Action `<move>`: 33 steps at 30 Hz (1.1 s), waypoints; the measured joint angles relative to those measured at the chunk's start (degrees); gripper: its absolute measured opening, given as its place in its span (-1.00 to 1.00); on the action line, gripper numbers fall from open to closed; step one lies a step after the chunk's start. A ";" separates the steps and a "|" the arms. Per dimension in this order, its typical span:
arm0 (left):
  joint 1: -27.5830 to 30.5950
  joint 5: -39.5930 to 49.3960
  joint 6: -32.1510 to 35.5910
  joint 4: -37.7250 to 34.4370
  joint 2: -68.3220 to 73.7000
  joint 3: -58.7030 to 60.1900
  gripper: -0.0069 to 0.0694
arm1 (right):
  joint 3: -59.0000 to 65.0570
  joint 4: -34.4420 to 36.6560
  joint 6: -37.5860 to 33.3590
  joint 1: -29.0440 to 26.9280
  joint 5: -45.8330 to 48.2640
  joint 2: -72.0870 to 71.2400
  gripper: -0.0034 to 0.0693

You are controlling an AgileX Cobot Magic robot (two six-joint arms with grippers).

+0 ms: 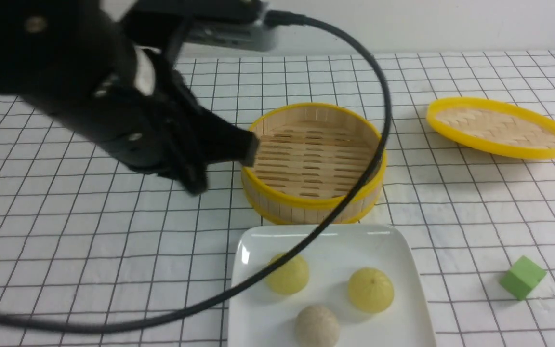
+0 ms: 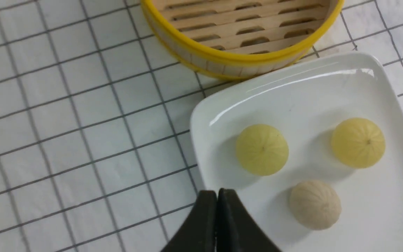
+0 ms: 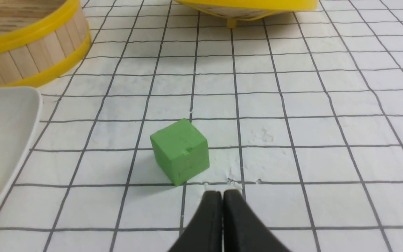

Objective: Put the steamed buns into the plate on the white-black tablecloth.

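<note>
The left jaws hung shut and empty (the right pair was closed too, farther off). Below them and rightward, all three steamed buns [image 2: 262, 149] sat apart in the plate [image 2: 198, 140], apparently leaving only withdrawal.

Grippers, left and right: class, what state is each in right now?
Left tool: closed, holding nothing.
Right tool: closed, holding nothing.

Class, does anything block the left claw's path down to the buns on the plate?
Nothing visible stands between the left claw and the buns, which already lie on the plate.
</note>
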 joint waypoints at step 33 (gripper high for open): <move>1.44 -34.61 -13.89 3.78 -32.70 46.55 -0.69 | 0.00 0.00 0.00 0.00 0.00 0.00 -0.73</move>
